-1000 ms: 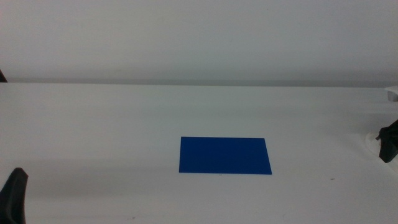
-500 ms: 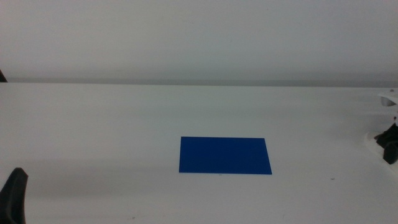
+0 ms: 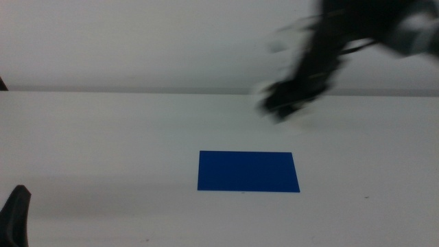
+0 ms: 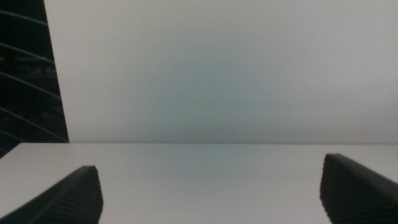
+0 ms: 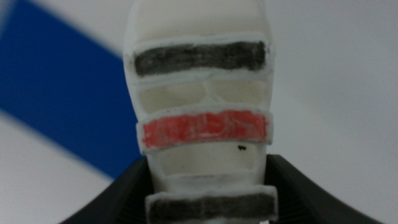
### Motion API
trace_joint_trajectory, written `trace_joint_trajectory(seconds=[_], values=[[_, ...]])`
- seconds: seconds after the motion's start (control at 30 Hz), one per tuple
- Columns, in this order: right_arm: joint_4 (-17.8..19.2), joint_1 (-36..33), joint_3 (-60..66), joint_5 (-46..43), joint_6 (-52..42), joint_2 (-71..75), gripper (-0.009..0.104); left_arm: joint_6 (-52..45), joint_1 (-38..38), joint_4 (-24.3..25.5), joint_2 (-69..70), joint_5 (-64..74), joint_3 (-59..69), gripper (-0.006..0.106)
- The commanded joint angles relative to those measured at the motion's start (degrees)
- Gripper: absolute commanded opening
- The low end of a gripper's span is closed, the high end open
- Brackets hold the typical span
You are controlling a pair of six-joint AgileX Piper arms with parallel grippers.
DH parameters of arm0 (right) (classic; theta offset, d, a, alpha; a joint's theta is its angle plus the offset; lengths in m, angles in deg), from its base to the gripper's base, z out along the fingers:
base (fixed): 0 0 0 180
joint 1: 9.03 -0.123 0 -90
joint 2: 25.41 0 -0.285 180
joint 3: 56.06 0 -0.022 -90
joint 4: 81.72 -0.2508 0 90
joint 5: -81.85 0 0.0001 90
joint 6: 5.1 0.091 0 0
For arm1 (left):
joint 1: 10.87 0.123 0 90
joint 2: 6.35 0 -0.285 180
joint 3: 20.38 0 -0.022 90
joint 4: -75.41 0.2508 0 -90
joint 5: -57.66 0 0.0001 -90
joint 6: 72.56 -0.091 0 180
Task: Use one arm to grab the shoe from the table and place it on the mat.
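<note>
The arm [image 3: 343, 34] reaches in from the upper right in the middle view, blurred by motion. Its right gripper [image 3: 287, 98] hangs in the air above the table [image 3: 103, 137], beyond the far right corner of the deep blue mat [image 3: 248, 171]. In the right wrist view the right gripper [image 5: 208, 190] is shut on the white shoe [image 5: 199, 81], with dark jaws on both sides of its sole. The shoe shows a red-pink strap between two dark straps. The mat [image 5: 50, 93] lies below and to one side of it. The left gripper [image 3: 15, 216] waits at the bottom left, jaws open.
A pale wall stands behind the table's far edge [image 3: 137, 91]. A dark slatted area [image 4: 25, 68] shows in the left wrist view beside the wall.
The right arm has swung from the table's right edge up and left, carrying the shoe into the air near the mat's far right corner. The left gripper has not moved.
</note>
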Motion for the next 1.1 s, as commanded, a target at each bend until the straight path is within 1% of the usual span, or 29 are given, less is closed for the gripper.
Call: trace_joint_trajectory(seconds=[0.0, 0.07, 0.13, 0.2, 0.33, 0.37, 0.63, 0.7, 0.9, 1.07], values=[[-0.7, -5.8, -3.0, 6.7, 1.9, -3.3, -0.002, 0.3, -0.2, -0.1, 2.3, -0.7, 2.4, 0.094], [-2.6, -8.8, -4.2, 6.7, 2.1, -5.8, -0.002, 0.3, -0.2, -0.1, 2.3, -0.7, 2.4, 0.094], [-4.5, -9.9, -4.2, 6.7, 2.8, -7.3, -0.002, 0.3, -0.2, -0.1, 2.3, -0.7, 2.4, 0.094], [-5.0, -10.0, -4.2, 6.7, 5.7, -8.2, -0.002, 0.3, -0.2, -0.1, 2.3, -0.7, 2.4, 0.094], [-1.6, -10.0, -4.2, 6.7, 10.9, -8.3, -0.002, 0.3, -0.2, -0.1, 2.3, -0.7, 2.4, 0.094], [-1.3, -10.0, -4.2, 6.7, 11.8, -8.3, -0.002, 0.3, -0.2, -0.1, 2.3, -0.7, 2.4, 0.094], [-1.7, -9.5, -4.2, 6.7, 17.9, -9.3, -0.002, 0.3, -0.2, -0.1, 2.3, -0.7, 2.4, 0.094], [-1.3, -9.1, -4.2, 6.6, 18.2, -9.3, -0.002, 0.3, -0.2, -0.1, 2.3, -0.7, 2.4, 0.094], [-1.9, -6.9, -4.1, 6.7, 19.8, -11.1, -0.002, 0.3, -0.2, -0.1, 2.3, -0.7, 2.4, 0.094], [-1.5, -6.8, -4.1, 6.7, 19.8, -12.2, -0.002, 0.3, -0.2, -0.1, 2.3, -0.7, 2.4, 0.094]])
